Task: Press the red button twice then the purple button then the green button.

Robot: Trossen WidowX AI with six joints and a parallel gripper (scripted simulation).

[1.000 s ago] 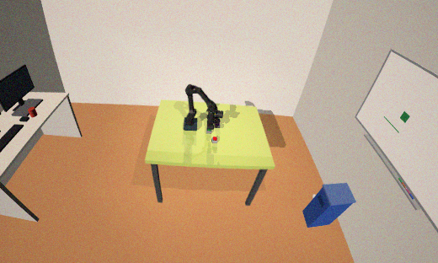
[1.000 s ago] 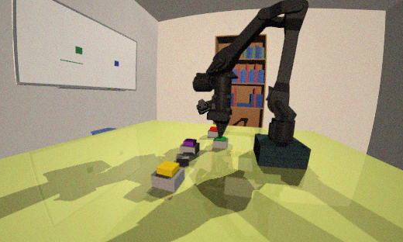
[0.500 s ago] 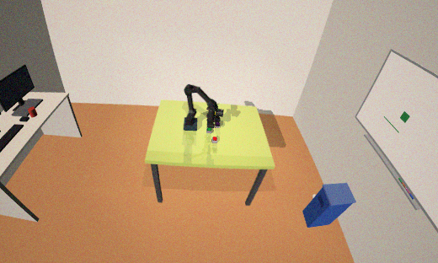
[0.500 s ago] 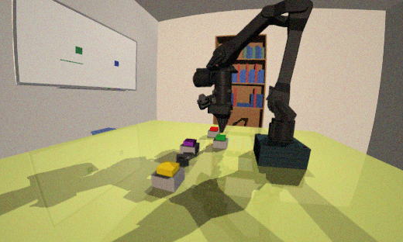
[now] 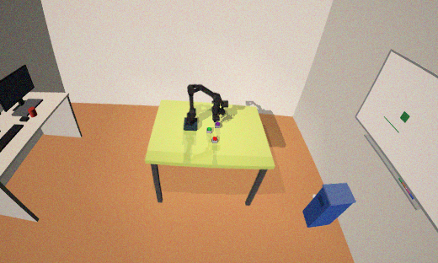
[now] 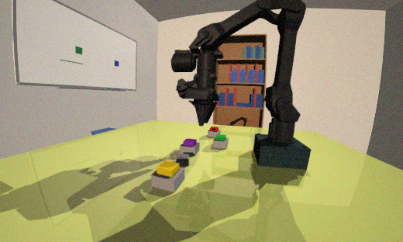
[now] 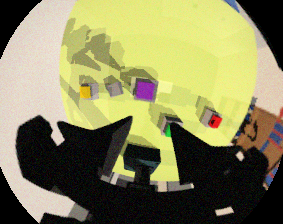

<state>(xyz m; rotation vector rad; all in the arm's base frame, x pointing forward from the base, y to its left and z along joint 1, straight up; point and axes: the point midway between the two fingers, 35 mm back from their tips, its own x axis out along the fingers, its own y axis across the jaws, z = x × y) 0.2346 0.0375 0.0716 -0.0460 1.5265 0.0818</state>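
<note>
The red button [image 5: 215, 138] [image 6: 214, 129] [image 7: 215, 121] sits on a grey base, right of the gripper in the wrist view. The purple button [image 5: 217, 124] [image 6: 190, 143] [image 7: 145, 91] is beyond the fingertips in the wrist view, fully visible. The green button [image 5: 209, 129] [image 6: 220, 137] [image 7: 168, 131] is partly hidden behind the right-hand finger in the wrist view. My gripper [image 5: 216, 120] [image 6: 201, 124] [image 7: 152, 121] is open, with nothing between its fingers. It points down above the table and touches no button.
A yellow button [image 6: 168, 168] [image 7: 85, 91] on a grey base and a small dark grey block [image 6: 183, 159] [image 7: 114, 89] stand in line left of the purple button in the wrist view. The arm's base is on the yellow-green table [image 5: 167, 145] [image 6: 355, 178].
</note>
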